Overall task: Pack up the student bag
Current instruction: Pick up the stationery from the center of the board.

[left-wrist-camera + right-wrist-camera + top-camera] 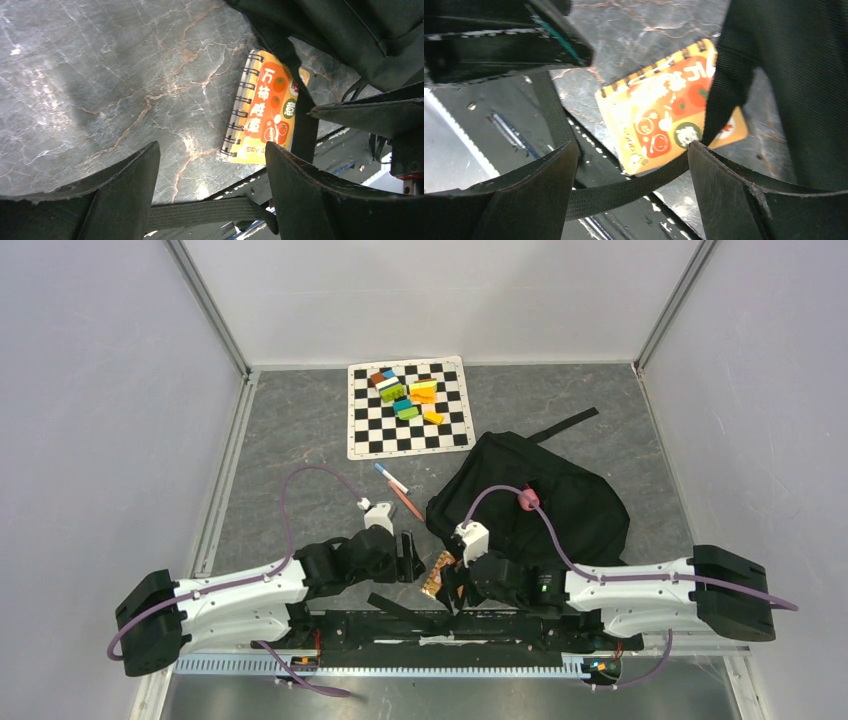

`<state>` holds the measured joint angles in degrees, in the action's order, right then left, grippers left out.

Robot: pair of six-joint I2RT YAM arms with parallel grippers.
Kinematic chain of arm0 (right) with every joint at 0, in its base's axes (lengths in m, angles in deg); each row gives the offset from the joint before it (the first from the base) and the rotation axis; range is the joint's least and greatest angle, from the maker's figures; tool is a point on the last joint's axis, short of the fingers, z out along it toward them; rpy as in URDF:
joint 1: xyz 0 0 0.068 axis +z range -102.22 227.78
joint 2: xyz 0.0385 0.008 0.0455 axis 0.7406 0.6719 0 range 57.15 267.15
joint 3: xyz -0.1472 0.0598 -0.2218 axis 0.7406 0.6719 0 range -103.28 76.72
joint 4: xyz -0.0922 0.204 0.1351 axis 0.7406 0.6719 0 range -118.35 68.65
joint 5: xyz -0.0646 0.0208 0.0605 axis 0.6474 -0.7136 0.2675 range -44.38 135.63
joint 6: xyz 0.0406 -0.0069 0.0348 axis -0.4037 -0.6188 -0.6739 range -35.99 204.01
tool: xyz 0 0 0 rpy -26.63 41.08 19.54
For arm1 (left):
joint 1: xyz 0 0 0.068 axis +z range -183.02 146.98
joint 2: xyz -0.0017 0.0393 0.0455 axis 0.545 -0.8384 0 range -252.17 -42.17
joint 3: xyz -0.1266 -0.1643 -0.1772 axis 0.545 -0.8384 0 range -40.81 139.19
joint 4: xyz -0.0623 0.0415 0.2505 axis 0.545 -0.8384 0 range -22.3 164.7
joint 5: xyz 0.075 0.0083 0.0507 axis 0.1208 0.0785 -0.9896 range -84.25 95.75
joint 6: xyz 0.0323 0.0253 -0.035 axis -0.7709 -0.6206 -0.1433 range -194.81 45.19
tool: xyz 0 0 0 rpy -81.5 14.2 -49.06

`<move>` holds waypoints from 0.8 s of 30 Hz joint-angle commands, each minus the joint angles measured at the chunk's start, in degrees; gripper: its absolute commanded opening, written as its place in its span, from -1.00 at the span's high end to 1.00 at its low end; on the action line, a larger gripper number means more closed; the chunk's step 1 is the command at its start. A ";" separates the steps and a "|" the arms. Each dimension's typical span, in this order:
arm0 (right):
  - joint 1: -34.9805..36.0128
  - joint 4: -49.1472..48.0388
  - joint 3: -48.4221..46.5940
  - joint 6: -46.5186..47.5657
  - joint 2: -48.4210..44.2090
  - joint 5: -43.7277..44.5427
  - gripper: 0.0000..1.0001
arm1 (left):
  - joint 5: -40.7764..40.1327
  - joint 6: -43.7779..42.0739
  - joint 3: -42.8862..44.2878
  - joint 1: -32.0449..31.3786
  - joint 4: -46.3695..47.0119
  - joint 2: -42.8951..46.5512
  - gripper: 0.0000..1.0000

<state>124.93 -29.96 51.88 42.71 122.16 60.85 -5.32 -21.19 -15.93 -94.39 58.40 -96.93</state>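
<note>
Just outside the student bag (560,502), orange notebook (264,116) under a strap (305,131); left claw (211,155), right claw (633,150) wide, empty.

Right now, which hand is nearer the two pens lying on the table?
Left. The left hand sits just short of the pens, on their near side; the right hand is farther back and off to their right, by the orange notebook at the student bag's edge.
</note>
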 commanded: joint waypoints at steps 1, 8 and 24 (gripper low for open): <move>0.12 6.70 0.76 -5.72 -2.71 8.03 -0.70 | -4.92 -0.33 1.13 0.23 -1.92 1.19 -0.66; 0.02 8.42 5.28 -12.27 -4.90 10.97 -0.70 | -3.45 -5.72 5.39 0.25 0.18 -5.20 -0.60; 0.81 9.54 -0.61 -13.50 -11.84 9.59 -0.62 | -0.44 -3.93 6.68 0.25 7.50 -12.79 -0.59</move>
<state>125.23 -18.55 54.04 30.89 113.24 70.29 -4.97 -24.99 -10.99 -94.26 63.85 -110.38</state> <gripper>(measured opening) 0.814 0.787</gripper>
